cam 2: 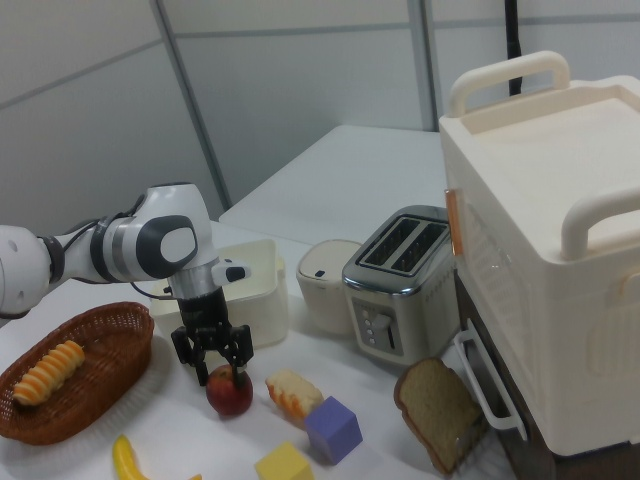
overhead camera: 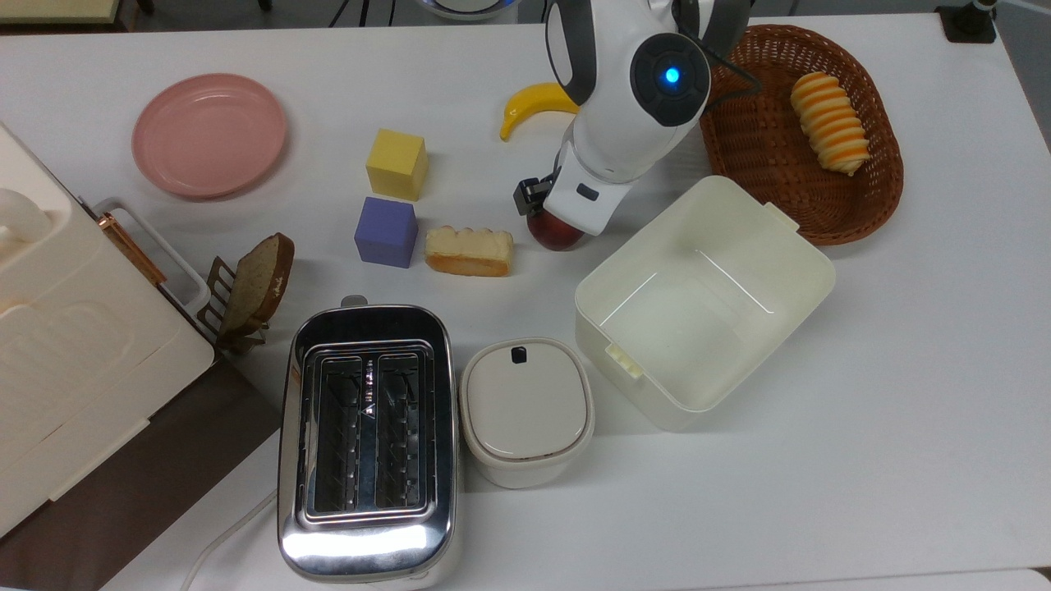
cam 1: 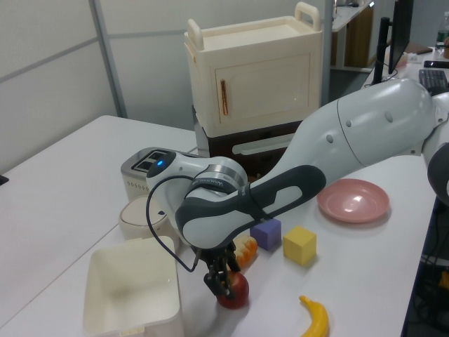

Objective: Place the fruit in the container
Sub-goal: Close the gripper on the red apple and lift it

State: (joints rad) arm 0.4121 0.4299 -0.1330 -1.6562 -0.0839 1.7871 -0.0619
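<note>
1. Table (overhead camera: 903, 410): white, flat; it carries every item below.
2. Container (overhead camera: 788, 246): cream-white square tub, deep-walled and empty, standing toward the top view's right of the table's middle, just beside the fruit. Its tall rim probably requires a lift before release.
3. Gripper (cam 2: 212, 362): pointing down over the fruit, fingers spread to either side of it and low around its upper half. Whether the pads already touch the skin cannot be told.
4. Fruit (cam 2: 230, 393): round, red with yellowish patches, resting on the table near its middle, between the slice of cake (overhead camera: 469, 250) and the container. It appears rigid, smooth and fairly light; a curved skin can slip, so the widest girth, with fingers on opposite sides, seems the safest hold.
</note>
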